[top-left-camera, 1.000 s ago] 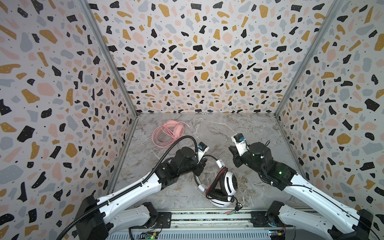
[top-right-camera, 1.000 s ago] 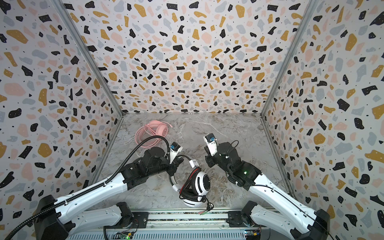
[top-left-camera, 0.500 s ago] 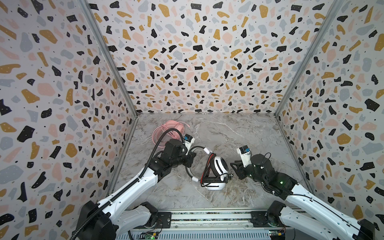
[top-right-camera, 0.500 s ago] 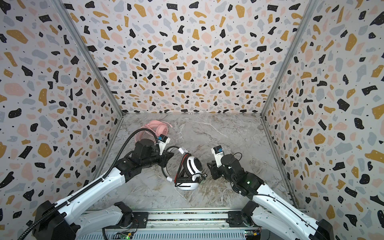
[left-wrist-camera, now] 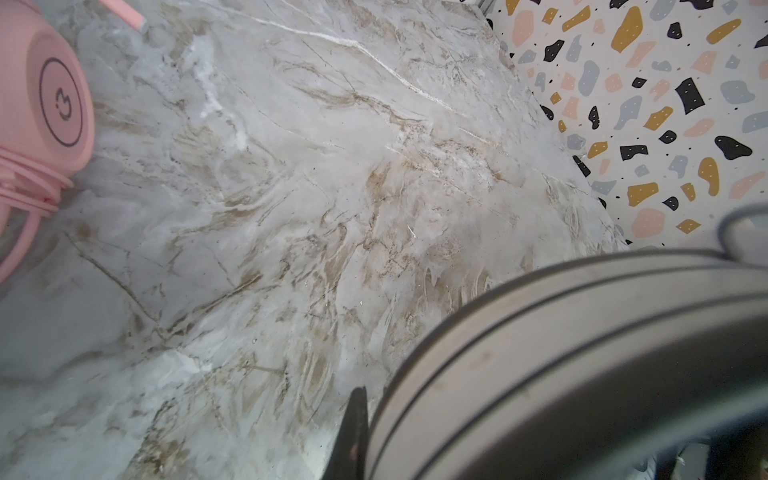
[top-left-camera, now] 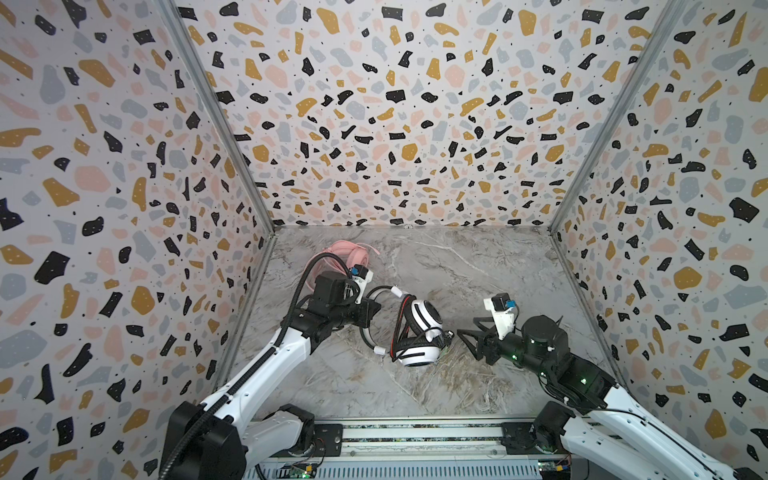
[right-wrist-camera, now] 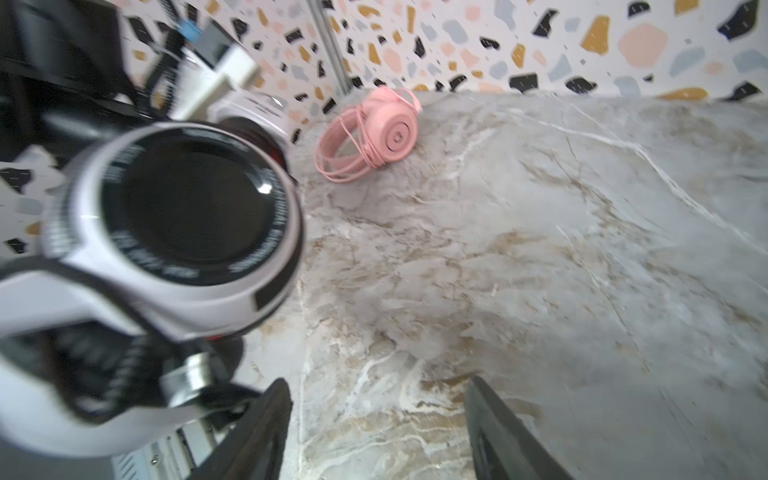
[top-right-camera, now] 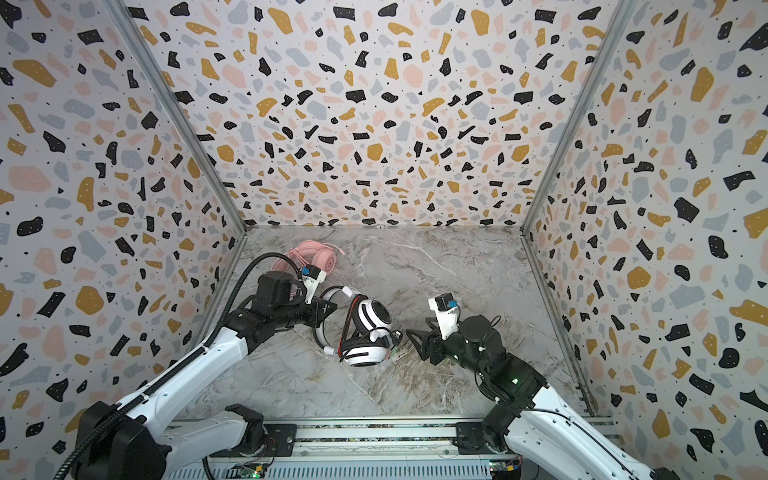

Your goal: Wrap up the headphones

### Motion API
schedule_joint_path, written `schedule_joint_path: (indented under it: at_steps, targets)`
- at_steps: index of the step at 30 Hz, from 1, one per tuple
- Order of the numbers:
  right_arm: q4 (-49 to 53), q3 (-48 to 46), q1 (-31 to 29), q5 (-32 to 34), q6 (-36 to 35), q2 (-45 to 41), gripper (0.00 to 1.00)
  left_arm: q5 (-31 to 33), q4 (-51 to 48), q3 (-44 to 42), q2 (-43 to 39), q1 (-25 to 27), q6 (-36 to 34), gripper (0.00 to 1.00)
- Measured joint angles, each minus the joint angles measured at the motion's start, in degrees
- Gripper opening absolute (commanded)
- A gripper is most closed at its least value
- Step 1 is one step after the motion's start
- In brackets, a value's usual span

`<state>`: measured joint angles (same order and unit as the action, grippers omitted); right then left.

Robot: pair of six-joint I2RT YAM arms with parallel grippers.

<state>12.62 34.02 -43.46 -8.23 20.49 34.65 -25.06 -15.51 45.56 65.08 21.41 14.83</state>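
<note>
Winding of the striped headset (top-left-camera: 424,318) in hand: left tool (top-left-camera: 374,309) clamped on it; right tool (top-left-camera: 466,325) just beside it, jaws apart, likely must take hold next.

In both top views the left arm (top-left-camera: 286,353) hides the near part of the pink headset (top-left-camera: 355,254). The striped headset (right-wrist-camera: 174,232) (blurred in the right wrist view) is cut off by that picture's edge.
</note>
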Motion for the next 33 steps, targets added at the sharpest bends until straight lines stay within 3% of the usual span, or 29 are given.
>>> schedule_joint_path:
  at_steps: [9,12,14,18,21,33]
  targets:
    - [-7.1,-0.6,0.0,-11.6,-1.1,2.6,0.69,-2.2,-0.5,0.1,1.8,-0.5,-0.2,0.0]
    - [-9.2,-0.8,0.0,-14.4,-1.3,5.5,0.65,-3.1,-0.5,0.2,1.8,-0.5,-0.3,0.0]
    - [-10.3,-1.1,0.0,-15.8,-1.4,7.2,0.58,-3.5,-0.5,0.3,1.8,-0.5,-0.5,0.0]
    - [-11.6,-1.5,0.0,-17.6,-1.7,8.7,0.28,-3.7,-1.0,0.3,1.8,-0.5,-0.7,0.0]
    - [-12.0,-1.5,0.0,-18.0,-1.8,8.6,0.15,-3.9,-1.1,0.3,1.8,-0.5,-0.9,0.0]
    - [-3.7,6.1,0.0,-7.9,-6.9,7.1,0.13,-3.6,-3.0,0.3,2.6,-0.7,-3.4,0.0]
